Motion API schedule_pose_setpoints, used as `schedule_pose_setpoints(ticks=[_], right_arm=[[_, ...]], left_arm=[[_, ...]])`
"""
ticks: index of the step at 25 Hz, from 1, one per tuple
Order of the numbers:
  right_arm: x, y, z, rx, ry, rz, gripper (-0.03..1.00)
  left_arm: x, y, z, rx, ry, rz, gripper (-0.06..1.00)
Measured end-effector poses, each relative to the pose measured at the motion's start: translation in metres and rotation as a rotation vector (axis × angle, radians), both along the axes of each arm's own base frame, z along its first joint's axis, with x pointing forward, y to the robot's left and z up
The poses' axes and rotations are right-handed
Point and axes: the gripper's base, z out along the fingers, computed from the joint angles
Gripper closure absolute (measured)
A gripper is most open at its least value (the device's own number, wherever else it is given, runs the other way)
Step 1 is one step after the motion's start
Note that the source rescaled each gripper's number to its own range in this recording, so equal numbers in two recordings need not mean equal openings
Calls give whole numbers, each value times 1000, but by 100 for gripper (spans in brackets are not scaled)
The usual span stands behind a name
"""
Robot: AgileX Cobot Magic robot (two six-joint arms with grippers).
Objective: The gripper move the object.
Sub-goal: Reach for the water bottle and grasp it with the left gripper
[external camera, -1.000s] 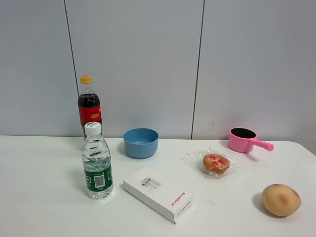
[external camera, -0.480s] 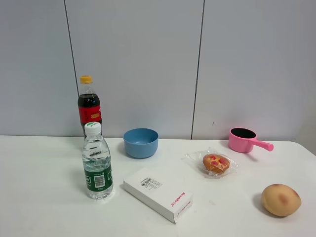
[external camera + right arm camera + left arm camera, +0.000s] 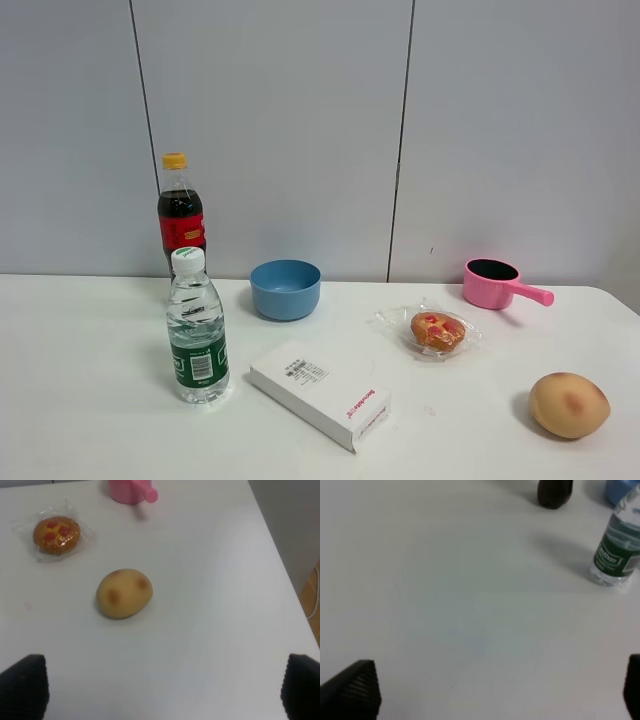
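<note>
The clear water bottle [image 3: 197, 340] with white cap and green label stands upright on the white table at the left. In the left wrist view the bottle [image 3: 616, 550] is well ahead of my left gripper [image 3: 492, 690], whose black fingertips [image 3: 355, 690] are wide apart and hold nothing. My right gripper [image 3: 162, 687] is also open and empty over bare table, short of a round yellowish fruit [image 3: 124, 593]. Neither gripper shows in the exterior high view.
A dark cola bottle [image 3: 180, 215] stands just behind the water bottle. A blue bowl [image 3: 285, 288], a white box [image 3: 320, 393], a wrapped pastry [image 3: 437, 330], a pink pot [image 3: 495, 282] and the fruit [image 3: 568, 404] lie to the right. The table's right edge [image 3: 280, 565] is near.
</note>
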Motion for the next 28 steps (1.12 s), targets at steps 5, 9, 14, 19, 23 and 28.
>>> schedule_pose_setpoints(ticks=[5,9,14,19,23,28], right_arm=[[0,0,0,0,0,0,-3],[0,0,0,0,0,0,-3],[0,0,0,0,0,0,-3],[0,0,0,0,0,0,-3],[0,0,0,0,0,0,-3],[0,0,0,0,0,0,-3]], left_arm=[[12,-2,0,-15,69,-22,-3],[23,-4,10,-24,45,-48,-3],[45,-6,24,-44,-68,-68,-3],[67,-7,31,-41,-122,-86,-3],[81,-7,31,3,-109,-114,-3],[95,-7,26,80,-56,-154,-3]])
